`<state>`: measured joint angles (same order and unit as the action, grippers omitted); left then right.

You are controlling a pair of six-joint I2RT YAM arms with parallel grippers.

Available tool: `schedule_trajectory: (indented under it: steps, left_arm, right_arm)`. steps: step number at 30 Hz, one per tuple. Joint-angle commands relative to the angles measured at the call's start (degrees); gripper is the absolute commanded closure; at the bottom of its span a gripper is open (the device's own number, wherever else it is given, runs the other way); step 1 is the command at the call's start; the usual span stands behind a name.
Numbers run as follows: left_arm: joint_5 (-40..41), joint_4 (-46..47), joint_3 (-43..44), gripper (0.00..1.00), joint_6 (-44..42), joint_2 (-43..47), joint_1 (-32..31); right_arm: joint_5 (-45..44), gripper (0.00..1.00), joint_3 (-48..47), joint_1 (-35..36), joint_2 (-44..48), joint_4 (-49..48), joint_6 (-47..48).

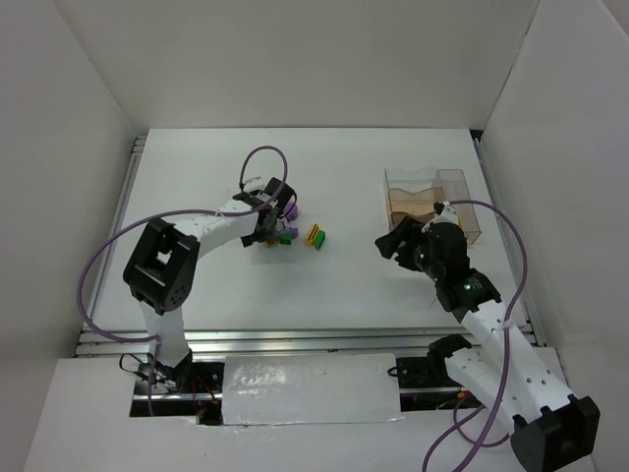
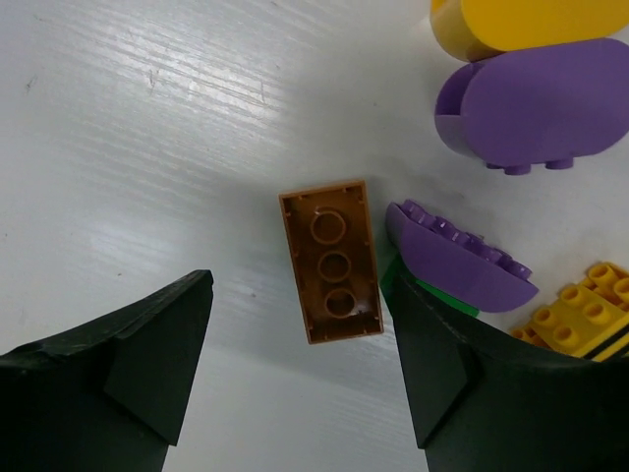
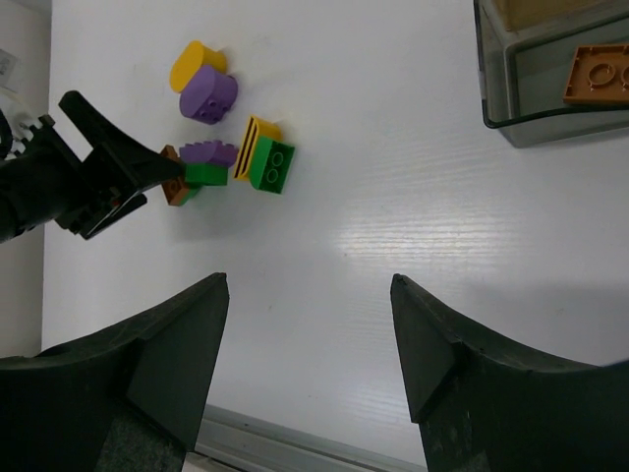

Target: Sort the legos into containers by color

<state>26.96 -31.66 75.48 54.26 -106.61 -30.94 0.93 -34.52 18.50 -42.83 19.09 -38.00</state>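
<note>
Left gripper [image 2: 297,295] stands open and empty, jaws astride the brown brick [image 2: 332,261], which lies underside-up on the table [image 2: 147,147] beside a purple brick [image 2: 457,258]. It looks light, rigid and slick, so pinch its long sides. Right gripper [image 3: 310,285] is open and empty; the container [image 3: 501,88] is well apart.

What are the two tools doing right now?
Left tool: open around the brown brick, not gripping it.
Right tool: open, empty.

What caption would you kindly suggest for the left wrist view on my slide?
Left hand open around an upside-down orange-brown brick, a purple half-round brick just right of it.
</note>
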Motion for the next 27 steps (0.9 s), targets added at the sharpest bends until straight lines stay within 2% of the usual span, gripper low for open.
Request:
schedule_trajectory:
  steps: [1,7,12,13,16,17,20,22,25,26,27]
  left_arm:
    - [0.2,2.1,-1.8,0.17,0.8,-0.6,1.0]
    - [0.7,3.2,-3.6,0.19,1.5,0.5,1.2]
    - [0.6,3.5,-3.7,0.39,1.2,-1.1,1.7]
    - [0.0,4.1,-4.4,0.55,1.1,-1.3,2.0]
    - [-0.6,4.7,-4.7,0.72,0.9,-1.2,2.4]
    - [-0.7,4.2,-4.7,0.82,0.8,-0.8,2.5]
    - [-1.9,4.1,-5.1,1.0,0.1,2.8,2.5]
    - [-4.1,5.9,-7.3,1.0,-1.0,6.6,2.5]
    - [-14.6,15.8,-13.6,1.0,-7.0,21.0,2.5]
    - [-21.7,18.8,-17.0,1.0,-8.0,24.2,2.5]
    - [-25.5,21.5,-18.5,1.0,-8.7,26.9,2.4]
  right_arm:
    - [0.4,0.26,-0.2,0.7,1.8,0.8,0.8]
    - [-0.2,0.26,-0.8,0.9,2.6,1.7,1.0]
    - [-0.2,0.26,-1.0,1.2,2.7,1.7,0.8]
    - [-0.1,0.26,-0.9,1.3,2.7,1.7,1.0]
    - [2.2,0.26,-0.5,1.4,2.7,0.7,2.0]
    - [3.8,0.26,0.2,1.6,2.7,-1.1,2.6]
    - [14.2,0.26,2.4,1.8,2.7,-8.1,4.2]
    - [21.9,0.25,4.7,1.9,2.2,-11.5,4.3]
    - [28.3,0.23,7.1,1.9,1.7,-18.0,2.4]
    - [29.2,0.23,7.8,2.1,1.7,-20.5,1.8]
    - [30.1,0.23,8.0,2.2,1.3,-21.8,1.2]
